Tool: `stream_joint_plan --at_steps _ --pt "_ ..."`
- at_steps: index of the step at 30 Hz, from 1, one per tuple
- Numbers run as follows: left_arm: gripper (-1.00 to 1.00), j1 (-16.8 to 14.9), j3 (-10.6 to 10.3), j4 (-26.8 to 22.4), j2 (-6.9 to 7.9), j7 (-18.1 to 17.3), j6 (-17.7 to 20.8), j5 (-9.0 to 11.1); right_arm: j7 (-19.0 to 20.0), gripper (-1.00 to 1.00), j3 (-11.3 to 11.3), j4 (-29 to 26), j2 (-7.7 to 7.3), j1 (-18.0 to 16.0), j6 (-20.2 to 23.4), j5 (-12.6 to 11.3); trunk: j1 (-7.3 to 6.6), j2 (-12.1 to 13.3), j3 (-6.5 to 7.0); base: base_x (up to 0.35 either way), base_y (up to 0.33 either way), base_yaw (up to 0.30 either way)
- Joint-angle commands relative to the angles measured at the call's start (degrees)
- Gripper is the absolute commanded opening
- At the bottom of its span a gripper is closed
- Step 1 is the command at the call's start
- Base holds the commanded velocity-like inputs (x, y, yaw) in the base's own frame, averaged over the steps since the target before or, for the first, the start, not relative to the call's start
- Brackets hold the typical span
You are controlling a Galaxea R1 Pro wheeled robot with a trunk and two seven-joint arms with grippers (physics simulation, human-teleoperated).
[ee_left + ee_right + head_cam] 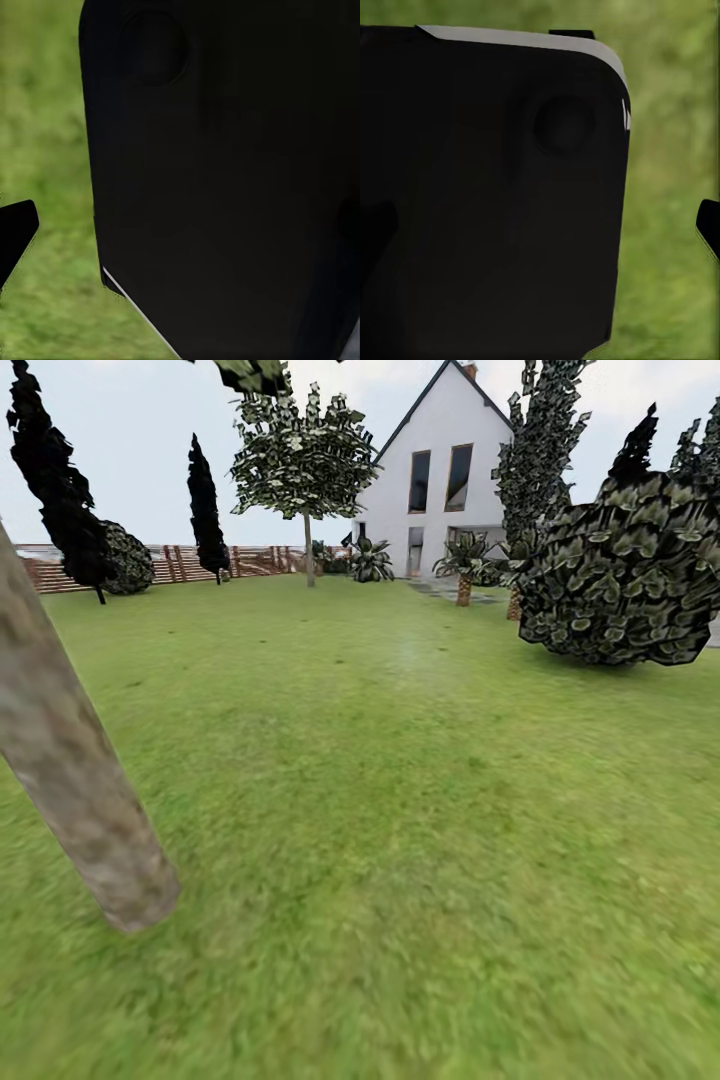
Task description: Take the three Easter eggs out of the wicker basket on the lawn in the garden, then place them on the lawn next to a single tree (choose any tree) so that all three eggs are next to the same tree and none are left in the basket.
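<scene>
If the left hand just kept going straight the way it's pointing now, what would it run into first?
Most likely a large black body of the robot that blocks most of the left wrist view, seemingly right in front of the camera. Beside it there is blurred lawn. Depth is unclear, and I cannot tell how the hand itself stands.

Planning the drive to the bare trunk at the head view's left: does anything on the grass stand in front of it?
Nothing visible does. The tree rises from open lawn; the big leafy shrub sits far off at the right.
</scene>
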Motion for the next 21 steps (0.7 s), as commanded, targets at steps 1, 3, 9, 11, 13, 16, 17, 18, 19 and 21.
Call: stream_joint_plan --at_steps 1,3,9,11,13,16,17,18,19,21 --pt "1.00 0.0 0.0 0.0 0.00 -0.1 -0.1 0.1 0.1 1.00 0.0 0.1 0.02 0.0 -0.2 0.0 0.03 0.0 -0.05 0.338 0.000 0.000" --pt "1.00 0.0 0.0 0.0 0.00 -0.1 -0.1 0.1 0.1 1.00 0.0 0.1 0.04 0.0 -0.2 0.0 0.03 0.0 -0.05 0.338 0.000 0.000" --pt "1.00 0.0 0.0 0.0 0.00 -0.1 -0.1 0.1 0.1 1.00 0.0 0.1 0.06 0.0 -0.2 0.0 0.03 0.0 -0.05 0.338 0.000 0.000" --pt "1.00 0.0 0.0 0.0 0.00 0.0 -0.1 0.1 0.1 1.00 0.1 0.1 0.06 0.0 -0.2 0.0 0.03 0.0 -0.05 0.338 0.000 0.000" --pt "1.00 0.0 0.0 0.0 0.00 0.0 -0.1 0.1 0.1 1.00 0.1 0.1 0.06 0.0 -0.2 0.0 0.03 0.0 -0.05 0.338 0.000 0.000" --pt "1.00 0.0 0.0 0.0 0.00 -0.1 -0.1 0.1 0.1 1.00 0.1 0.1 0.06 0.0 -0.2 0.0 0.03 0.0 -0.05 0.338 0.000 0.000" --pt "1.00 0.0 0.0 0.0 0.00 -0.1 -0.1 0.1 0.1 1.00 0.1 0.1 0.06 0.0 -0.2 0.0 0.03 0.0 -0.05 0.338 0.000 0.000" --pt "1.00 0.0 0.0 0.0 0.00 0.0 -0.1 0.1 0.1 1.00 0.1 0.1 0.06 0.0 -0.2 0.0 0.03 0.0 -0.05 0.338 0.000 0.000" --pt "1.00 0.0 0.0 0.0 0.00 -0.1 -0.1 0.1 0.1 1.00 0.1 0.1 0.06 0.0 -0.2 0.0 0.03 0.0 -0.05 0.338 0.000 0.000" --pt "1.00 0.0 0.0 0.0 0.00 -0.1 -0.1 0.1 0.1 1.00 0.1 0.1 0.02 0.0 -0.2 0.0 0.03 0.0 -0.05 0.338 0.000 0.000"
